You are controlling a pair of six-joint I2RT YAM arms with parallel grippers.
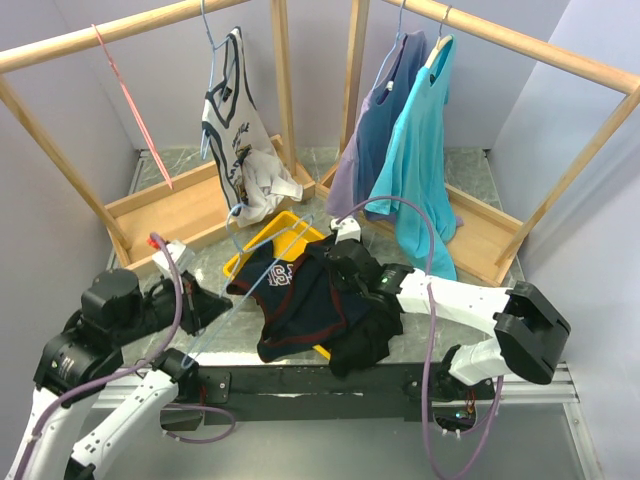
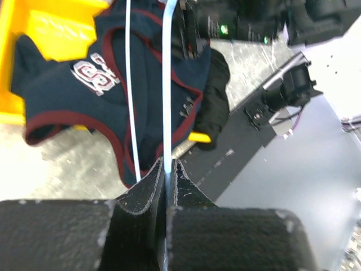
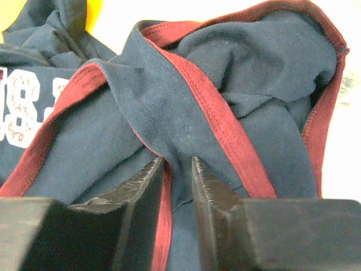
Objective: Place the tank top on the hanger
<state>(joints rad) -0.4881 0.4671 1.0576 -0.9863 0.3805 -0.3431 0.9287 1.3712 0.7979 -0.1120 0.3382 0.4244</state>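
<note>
- Nearest, the left tool (image 2: 167, 167) is clamped tight on one wire of the light-blue hanger (image 2: 167, 84), which slants up and away over the grey surface (image 2: 62, 152).
- Beside it, the right tool (image 3: 174, 166) stands narrow, its two fingers pinching a fold of the tank top (image 1: 300, 300) next to the red trim.
- The tank top, navy with white lettering, lies crumpled at the middle of the surface and drapes over the near rim of a yellow tray (image 1: 272, 235). In the left wrist view, two of the hanger's wires run across its chest.
- A black garment (image 1: 365, 345) is bunched against the tank top's right side, at the near edge of the surface.
- Farther back, the left rack (image 1: 100, 35) carries a pink-red hanger (image 1: 134, 110) and a white top (image 1: 232, 120).
- The right rack (image 1: 540, 52) carries a purple shirt (image 1: 375, 130) and a teal shirt (image 1: 420, 160).
</note>
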